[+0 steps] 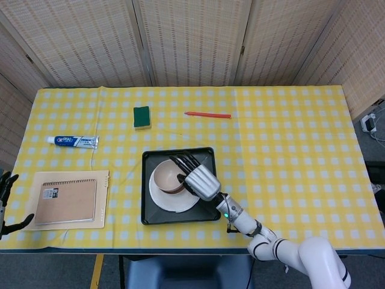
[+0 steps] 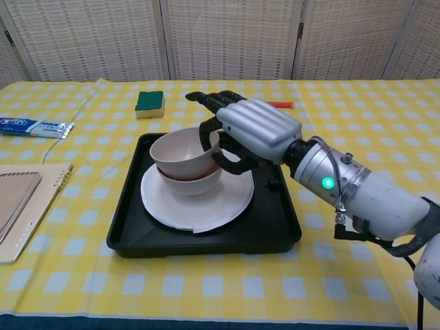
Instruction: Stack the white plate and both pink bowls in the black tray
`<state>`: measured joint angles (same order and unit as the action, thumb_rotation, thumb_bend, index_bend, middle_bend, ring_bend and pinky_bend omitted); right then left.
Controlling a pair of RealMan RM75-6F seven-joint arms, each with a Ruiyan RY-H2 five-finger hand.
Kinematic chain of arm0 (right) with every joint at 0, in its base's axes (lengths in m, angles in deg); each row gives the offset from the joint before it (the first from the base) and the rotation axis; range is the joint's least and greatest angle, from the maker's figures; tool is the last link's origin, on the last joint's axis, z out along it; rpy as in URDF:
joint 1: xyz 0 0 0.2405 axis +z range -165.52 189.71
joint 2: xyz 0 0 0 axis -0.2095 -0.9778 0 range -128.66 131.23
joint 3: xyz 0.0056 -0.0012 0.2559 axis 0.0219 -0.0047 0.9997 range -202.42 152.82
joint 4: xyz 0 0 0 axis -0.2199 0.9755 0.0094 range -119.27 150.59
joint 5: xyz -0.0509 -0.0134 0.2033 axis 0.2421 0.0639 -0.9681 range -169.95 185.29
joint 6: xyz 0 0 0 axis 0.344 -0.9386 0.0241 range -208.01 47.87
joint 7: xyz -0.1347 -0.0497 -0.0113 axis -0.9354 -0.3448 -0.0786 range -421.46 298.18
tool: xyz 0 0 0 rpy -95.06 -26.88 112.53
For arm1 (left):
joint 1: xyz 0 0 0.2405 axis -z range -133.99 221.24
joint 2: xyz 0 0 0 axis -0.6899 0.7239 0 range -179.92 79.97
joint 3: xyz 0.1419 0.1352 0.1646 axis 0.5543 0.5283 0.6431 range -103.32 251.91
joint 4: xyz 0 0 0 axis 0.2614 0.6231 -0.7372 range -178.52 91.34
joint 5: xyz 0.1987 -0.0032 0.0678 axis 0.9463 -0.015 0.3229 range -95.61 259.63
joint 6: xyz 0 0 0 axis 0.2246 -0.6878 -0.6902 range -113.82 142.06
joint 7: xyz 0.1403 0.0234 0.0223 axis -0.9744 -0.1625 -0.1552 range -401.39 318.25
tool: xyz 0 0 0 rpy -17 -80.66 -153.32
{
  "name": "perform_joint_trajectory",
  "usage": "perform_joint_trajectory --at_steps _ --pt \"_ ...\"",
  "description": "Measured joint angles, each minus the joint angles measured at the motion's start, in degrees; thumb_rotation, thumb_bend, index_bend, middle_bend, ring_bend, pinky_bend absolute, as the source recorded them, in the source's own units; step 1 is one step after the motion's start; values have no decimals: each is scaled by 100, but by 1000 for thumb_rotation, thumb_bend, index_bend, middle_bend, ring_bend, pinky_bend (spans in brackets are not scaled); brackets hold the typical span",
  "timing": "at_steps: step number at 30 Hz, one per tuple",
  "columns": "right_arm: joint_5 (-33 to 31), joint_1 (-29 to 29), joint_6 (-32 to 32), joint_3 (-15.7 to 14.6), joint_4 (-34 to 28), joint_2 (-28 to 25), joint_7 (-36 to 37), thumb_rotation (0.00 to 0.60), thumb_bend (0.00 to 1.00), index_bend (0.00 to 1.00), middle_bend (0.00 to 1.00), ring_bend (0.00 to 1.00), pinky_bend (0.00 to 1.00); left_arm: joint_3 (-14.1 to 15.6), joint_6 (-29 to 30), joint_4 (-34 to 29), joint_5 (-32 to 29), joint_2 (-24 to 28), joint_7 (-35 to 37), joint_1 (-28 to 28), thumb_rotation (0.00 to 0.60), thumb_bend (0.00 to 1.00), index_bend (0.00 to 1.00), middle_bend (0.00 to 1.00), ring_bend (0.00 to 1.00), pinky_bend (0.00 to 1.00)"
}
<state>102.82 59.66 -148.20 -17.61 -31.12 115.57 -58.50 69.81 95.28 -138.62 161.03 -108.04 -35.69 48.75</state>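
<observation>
The black tray (image 2: 137,234) (image 1: 146,211) holds the white plate (image 2: 206,210) (image 1: 168,201). A pink bowl (image 2: 189,187) sits on the plate, and the second pink bowl (image 2: 180,151) (image 1: 165,176) rests nested in it. My right hand (image 2: 251,130) (image 1: 197,177) grips the upper bowl by its right rim, thumb outside and fingers over the top. My left hand (image 1: 7,198) hangs at the table's left edge with fingers apart, holding nothing.
A green sponge (image 2: 149,102) lies behind the tray, a red pen (image 1: 207,114) further right. A toothpaste tube (image 1: 73,141) and a notebook (image 1: 66,200) lie to the left on the yellow checked cloth.
</observation>
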Motion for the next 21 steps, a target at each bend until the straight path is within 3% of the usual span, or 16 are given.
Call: perform_joint_trajectory --at_steps 3,9,14,21 --pt "-11 19 8 -44 146 65 154 600 530 553 30 19 0 -1 12 -6 -2 -2 -7 -5 600 249 0 0 0 3" --pt "-13 -56 -25 -182 148 29 62 600 522 352 0 0 0 -10 109 39 90 -32 55 -19 600 250 0 0 0 0" --pt "-85 -181 -8 -233 -278 -213 -90 600 474 199 0 0 0 -15 126 52 93 -39 70 -25 600 250 0 0 0 0" --pt "-158 -494 -183 -329 -1293 -822 -288 600 410 69 0 0 0 28 143 30 164 -46 -10 -35 600 249 0 0 0 0"
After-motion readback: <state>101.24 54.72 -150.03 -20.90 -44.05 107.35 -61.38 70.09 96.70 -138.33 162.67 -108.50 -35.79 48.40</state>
